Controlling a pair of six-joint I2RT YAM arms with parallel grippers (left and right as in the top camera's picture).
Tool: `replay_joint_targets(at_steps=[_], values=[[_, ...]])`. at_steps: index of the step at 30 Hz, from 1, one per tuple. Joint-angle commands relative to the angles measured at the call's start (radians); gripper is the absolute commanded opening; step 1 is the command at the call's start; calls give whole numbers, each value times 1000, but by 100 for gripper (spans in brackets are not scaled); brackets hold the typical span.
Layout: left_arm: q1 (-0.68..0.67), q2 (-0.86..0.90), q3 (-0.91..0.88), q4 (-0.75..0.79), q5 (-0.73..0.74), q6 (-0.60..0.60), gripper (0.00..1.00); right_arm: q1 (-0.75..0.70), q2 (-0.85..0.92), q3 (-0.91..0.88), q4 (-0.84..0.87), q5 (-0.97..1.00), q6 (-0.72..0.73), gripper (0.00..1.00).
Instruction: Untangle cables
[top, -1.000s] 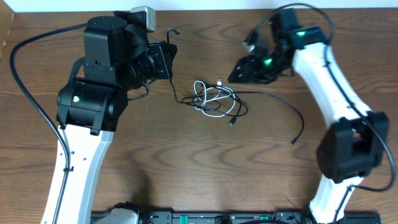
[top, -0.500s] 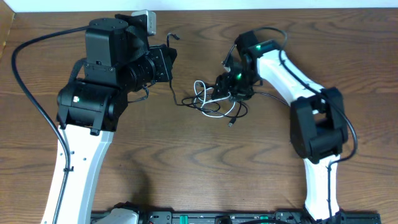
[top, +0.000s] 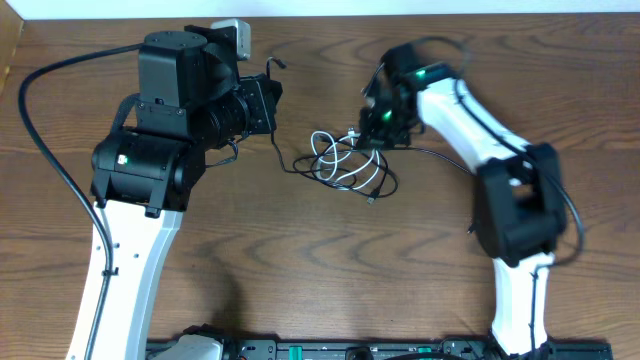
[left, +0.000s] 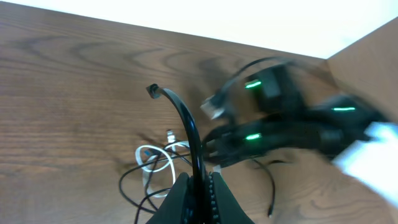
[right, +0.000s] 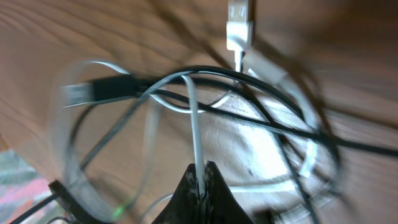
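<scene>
Moved since before: your right arm (top: 470, 105) has swung in from the upper right of the overhead frame, and the right claw (top: 383, 122) now sits at the upper right edge of the knot; your left arm (top: 150, 160) has barely shifted
Cables: the cables (top: 345, 162) lie in one loose knot at the centre of the worktop (top: 300, 260), black loops wound through a white one
Left claw: the left claw (left: 199, 196) is closed on a black cable (left: 186, 121); its plug end arches up free above the fingers
Right claw: pinched shut on the white cable (right: 194, 118); black loops cross it just ahead of the tips
Step in hand: by my reading you have one strand gripped on each side and are only beginning to pull them apart; nothing looks separated yet
Next move: draw the white strand slowly away toward the right of the frame while your left side holds its black one steady; watch the black loops crossing the white, since they may cinch tighter rather than slip; if they do, slacken and pull from another angle
</scene>
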Motion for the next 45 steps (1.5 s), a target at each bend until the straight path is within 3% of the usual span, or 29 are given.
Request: replay_joint_targets(at_steps=[1,7,13,21,28,35,43,45], values=[[0,4,2,-8,-56,28,8,-70,-241,11,5,47,-26,1],[31,4,2,-81,-374,-34,7,-187,-536,11,-3,229,-25,1],[123,4,2,-84,-395,-32,8,-351,-738,11,-36,428,-43,1],[251,5,1,-99,-496,17,7,-671,-779,11,-126,452,-66,1],[349,8,-12,-100,-496,28,8,-904,-728,11,-194,435,-66,1],[379,39,-16,-104,-482,62,7,-1024,-649,11,-234,220,-98,1],[379,116,-16,-107,-177,170,8,-954,-625,11,-241,104,-160,1],[376,139,-16,-113,-67,217,22,-930,-625,11,-245,103,-164,1]])
